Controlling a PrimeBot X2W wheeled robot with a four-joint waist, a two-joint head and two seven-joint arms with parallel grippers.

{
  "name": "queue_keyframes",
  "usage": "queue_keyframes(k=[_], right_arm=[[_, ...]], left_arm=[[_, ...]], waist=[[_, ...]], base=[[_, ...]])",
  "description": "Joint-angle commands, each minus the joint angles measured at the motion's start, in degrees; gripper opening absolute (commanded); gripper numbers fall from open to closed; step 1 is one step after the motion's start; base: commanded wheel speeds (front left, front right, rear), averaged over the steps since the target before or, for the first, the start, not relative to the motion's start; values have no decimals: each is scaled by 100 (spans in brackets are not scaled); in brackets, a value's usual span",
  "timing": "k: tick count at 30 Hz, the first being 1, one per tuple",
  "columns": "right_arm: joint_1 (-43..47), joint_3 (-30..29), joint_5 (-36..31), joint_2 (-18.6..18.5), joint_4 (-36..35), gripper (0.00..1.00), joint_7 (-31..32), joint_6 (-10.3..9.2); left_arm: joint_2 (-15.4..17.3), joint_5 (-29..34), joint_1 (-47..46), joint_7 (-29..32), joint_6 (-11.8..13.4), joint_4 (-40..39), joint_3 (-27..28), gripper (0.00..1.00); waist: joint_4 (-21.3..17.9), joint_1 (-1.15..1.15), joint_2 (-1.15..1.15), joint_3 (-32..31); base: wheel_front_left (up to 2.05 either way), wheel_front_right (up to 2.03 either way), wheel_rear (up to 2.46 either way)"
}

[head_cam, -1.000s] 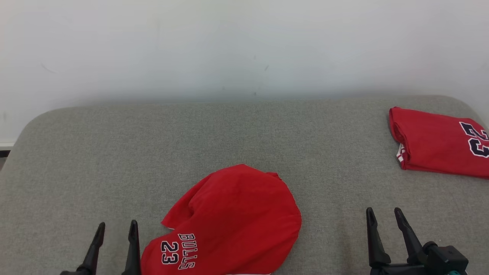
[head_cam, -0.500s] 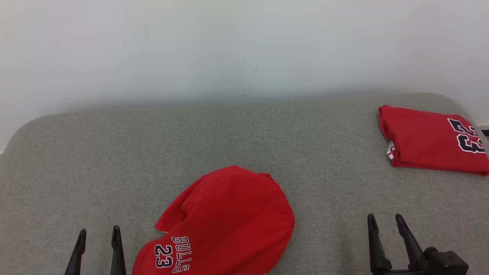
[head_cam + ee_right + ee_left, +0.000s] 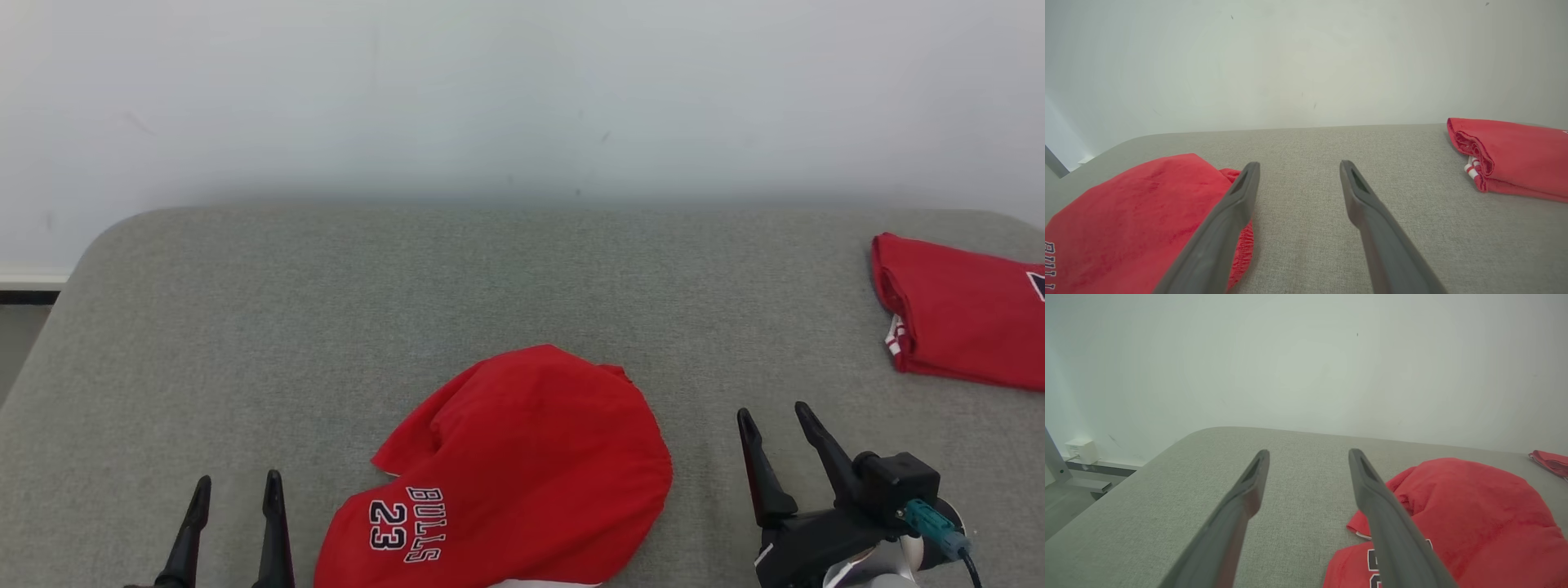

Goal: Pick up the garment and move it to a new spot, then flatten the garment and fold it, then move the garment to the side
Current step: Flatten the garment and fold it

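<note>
Light is bright, even and diffuse, so shadows are faint: a soft dim band lies where the pale white wall (image 3: 522,98) meets the grey fabric-covered surface (image 3: 490,278). The wall looks hazy and faintly green-tinted. In the wrist views it brightens at the centre and dims toward the corners, and the long dark fingers (image 3: 1245,498) of the left gripper (image 3: 1309,451) and right gripper (image 3: 1300,162) blur toward the lens.

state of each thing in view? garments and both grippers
loose red garment: unfolded, rumpled, lying on the grey surface, not held
folded red garment: folded, lying at the surface's right end
left gripper: open, empty, left of the loose garment
right gripper: open, empty
</note>
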Motion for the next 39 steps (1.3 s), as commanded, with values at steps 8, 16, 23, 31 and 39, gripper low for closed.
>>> queue_keyframes(k=[8,16,23,31,39], right_arm=[[-568,378,280,-124,1078,100,148,-16],[-1040,820,618,-79,2299,100,227,-16],[-1356,1072,984,72,3151,0,76,-16],[-1434,841,1194,-299,3202,0,-345,-16],[-839,-6,987,-913,2445,0,-375,-16]], left_arm=[[-132,109,-175,-17,-100,123,-57,100],[-186,136,-307,-17,-225,280,-30,100],[-220,188,-352,-17,-301,361,-4,100],[-272,218,-224,-17,-304,401,53,100],[-385,233,-188,-17,-325,406,63,100]], waist=[[592,0,0,172],[862,0,0,279],[939,0,0,302],[697,0,0,233],[420,0,0,192]], base=[[0,0,0],[0,0,0],[0,0,0],[0,0,0],[0,0,0]])
